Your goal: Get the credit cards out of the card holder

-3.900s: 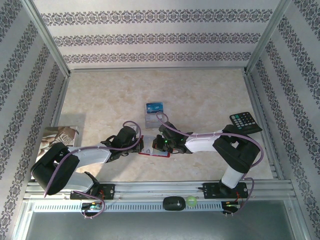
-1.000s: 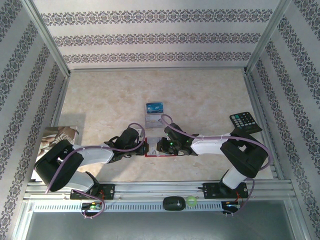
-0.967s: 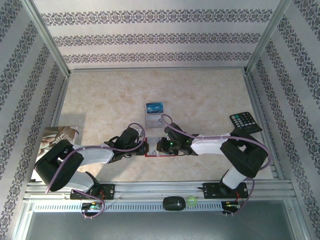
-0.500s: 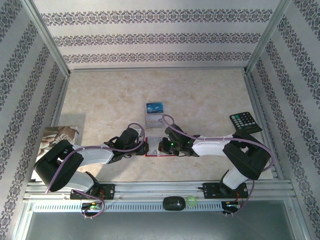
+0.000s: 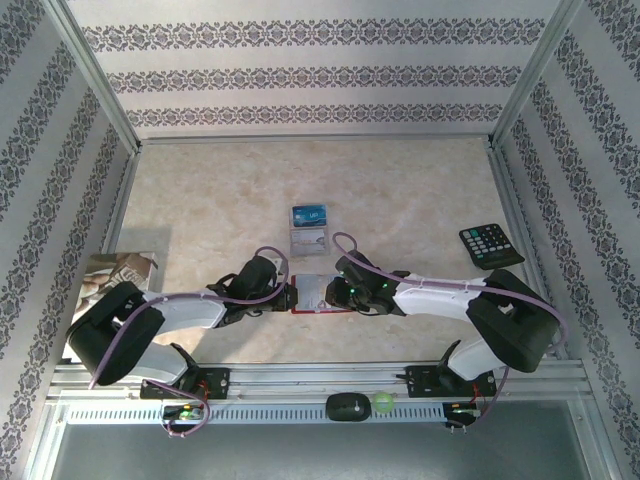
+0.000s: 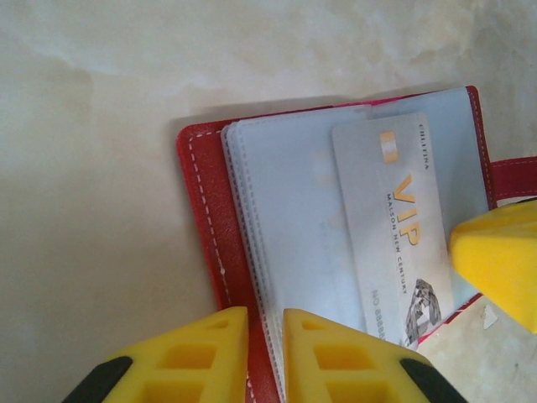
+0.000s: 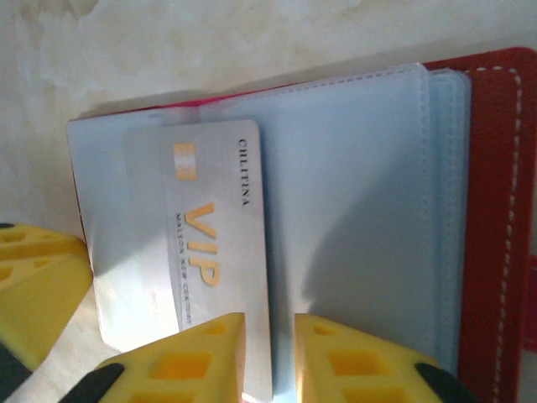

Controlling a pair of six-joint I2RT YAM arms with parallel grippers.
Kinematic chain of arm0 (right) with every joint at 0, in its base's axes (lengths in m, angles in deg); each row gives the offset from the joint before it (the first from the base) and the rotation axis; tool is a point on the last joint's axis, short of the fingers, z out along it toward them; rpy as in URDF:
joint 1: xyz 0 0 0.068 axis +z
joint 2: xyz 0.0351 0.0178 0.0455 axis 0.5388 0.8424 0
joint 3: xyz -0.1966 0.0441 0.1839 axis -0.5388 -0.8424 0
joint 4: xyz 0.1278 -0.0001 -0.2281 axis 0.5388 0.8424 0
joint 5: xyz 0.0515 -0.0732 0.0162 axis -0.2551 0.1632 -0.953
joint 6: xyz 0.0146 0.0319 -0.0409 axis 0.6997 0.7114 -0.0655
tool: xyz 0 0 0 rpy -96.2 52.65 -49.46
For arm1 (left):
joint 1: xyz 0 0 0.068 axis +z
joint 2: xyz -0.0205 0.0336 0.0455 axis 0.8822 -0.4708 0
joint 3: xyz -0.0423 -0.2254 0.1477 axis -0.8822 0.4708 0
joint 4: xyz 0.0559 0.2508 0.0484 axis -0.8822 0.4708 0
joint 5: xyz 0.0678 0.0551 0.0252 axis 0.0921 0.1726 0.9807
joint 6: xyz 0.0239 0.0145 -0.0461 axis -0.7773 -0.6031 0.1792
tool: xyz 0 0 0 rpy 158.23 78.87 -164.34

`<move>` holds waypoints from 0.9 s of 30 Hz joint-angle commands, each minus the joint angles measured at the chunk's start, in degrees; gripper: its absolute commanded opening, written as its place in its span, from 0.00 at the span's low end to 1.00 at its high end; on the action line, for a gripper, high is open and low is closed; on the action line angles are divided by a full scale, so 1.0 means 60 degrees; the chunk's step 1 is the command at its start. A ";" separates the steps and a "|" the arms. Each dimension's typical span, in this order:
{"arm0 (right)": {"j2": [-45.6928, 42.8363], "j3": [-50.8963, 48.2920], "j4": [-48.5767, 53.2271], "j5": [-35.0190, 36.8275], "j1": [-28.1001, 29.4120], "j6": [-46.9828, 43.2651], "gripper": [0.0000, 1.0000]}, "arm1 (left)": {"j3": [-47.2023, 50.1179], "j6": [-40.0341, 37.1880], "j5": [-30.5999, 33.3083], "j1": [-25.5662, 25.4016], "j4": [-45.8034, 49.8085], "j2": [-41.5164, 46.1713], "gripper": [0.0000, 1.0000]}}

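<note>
The red card holder [image 5: 312, 296] lies open on the table between my two grippers, its clear sleeves facing up. A silver-grey VIP credit card [image 6: 394, 227] lies on the sleeves. My left gripper [image 6: 265, 336] has its jaws close together on the holder's stitched red edge [image 6: 201, 210] and the sleeve edges. My right gripper [image 7: 268, 344] stands slightly open, with the long edge of the VIP card [image 7: 218, 252] in the gap. Farther back on the table lie a blue card [image 5: 311, 214] and a grey card [image 5: 308, 240].
A black calculator lies at the right by the frame wall. A printed booklet [image 5: 120, 275] sits at the left edge. A black oval object [image 5: 347, 406] and a green ball [image 5: 382, 403] rest on the front rail.
My right gripper has drawn back a little to the right and its jaws have parted. More of the holder's pale sleeves shows between the grippers. The left arm has stayed put.
</note>
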 commanded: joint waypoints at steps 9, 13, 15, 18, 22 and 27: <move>-0.0647 0.0996 0.1200 -0.0833 -0.0564 -0.2068 0.30 | -0.1104 -0.0673 -0.0123 -0.0165 0.1670 0.1008 0.24; -0.0174 0.1294 0.1190 -0.1484 -0.0828 -0.2488 0.29 | -0.1606 -0.0476 -0.0355 -0.0551 0.0930 -0.0114 0.19; -0.0048 0.1333 0.1145 -0.1530 -0.0870 -0.2528 0.28 | -0.1808 -0.0443 -0.0328 -0.0666 0.0697 -0.0594 0.18; 0.0181 0.1333 0.1035 -0.1650 -0.0897 -0.2447 0.28 | -0.1874 -0.0398 -0.0135 -0.0660 0.0577 -0.1088 0.15; 0.0502 0.1207 0.0826 -0.1704 -0.0937 -0.2253 0.27 | -0.1825 -0.0391 0.0048 -0.0660 0.0579 -0.1358 0.12; 0.0858 0.1040 0.0407 -0.1917 -0.0928 -0.1995 0.27 | -0.1708 -0.0344 0.0260 -0.0623 0.0867 -0.1448 0.10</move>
